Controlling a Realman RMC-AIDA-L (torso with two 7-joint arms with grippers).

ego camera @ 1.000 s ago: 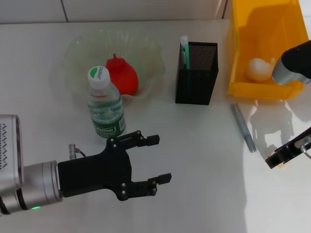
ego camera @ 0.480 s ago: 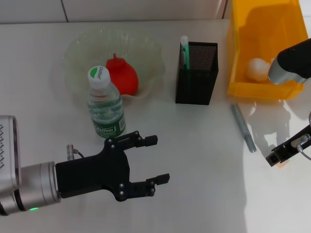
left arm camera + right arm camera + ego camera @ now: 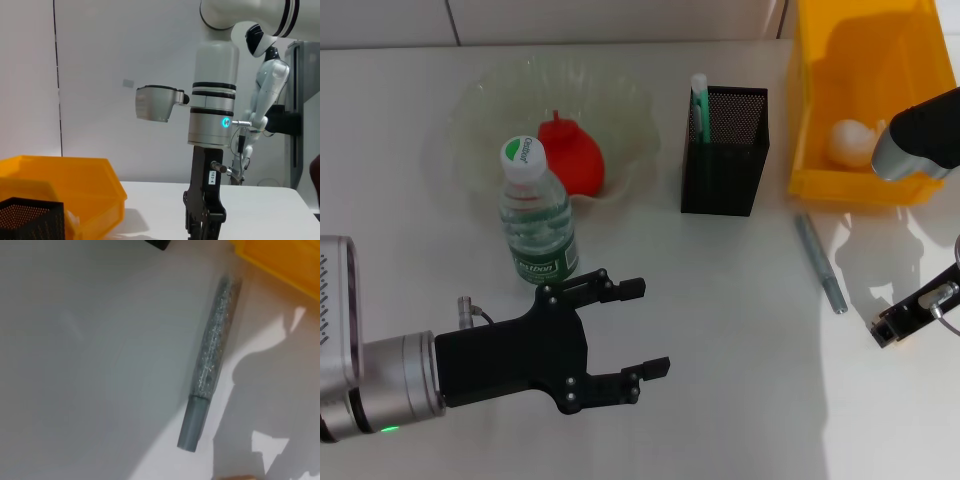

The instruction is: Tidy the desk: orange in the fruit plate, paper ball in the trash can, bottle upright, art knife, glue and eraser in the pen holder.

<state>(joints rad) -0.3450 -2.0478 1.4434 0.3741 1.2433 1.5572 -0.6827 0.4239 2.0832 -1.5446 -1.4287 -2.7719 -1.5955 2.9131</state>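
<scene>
Cannot tell if the right gripper (image 3: 900, 325) has opened or closed since a second ago; my left gripper (image 3: 638, 328) barely shifted, nothing else moved. Left fingers (image 3: 632, 288) are spread apart, holding nothing, hovering over bare desk (image 3: 740, 400). Bottle (image 3: 535, 215) stands upright just beyond and to the left of those fingers, cap on, apart from them. Fruit plate (image 3: 485, 100) sits behind the bottle, well beyond the left fingertips, with a red-orange fruit (image 3: 572, 155) inside it. Pen holder (image 3: 725, 150) is further out and to the right of the left fingers, with a green-and-white stick (image 3: 699, 100) upright inside; could be the glue, can't confirm. Yellow bin (image 3: 860, 100) is far beyond the right gripper, paper ball (image 3: 850, 142) lying in its near part. Grey pen-like tool (image 3: 819, 263) lies flat on the desk between pen holder and right gripper, just left of the gripper and not touching it; probably the art knife. Right wrist view shows it too (image 3: 212, 365), lying free, capped end away from the bin corner (image 3: 285, 265). Right gripper's state: cannot tell, only a dark tip shows at the edge of the head view. Left wrist view shows the right arm (image 3: 212, 120) upright over the desk, gripper pointing down. Eraser: can't pick it out.
</scene>
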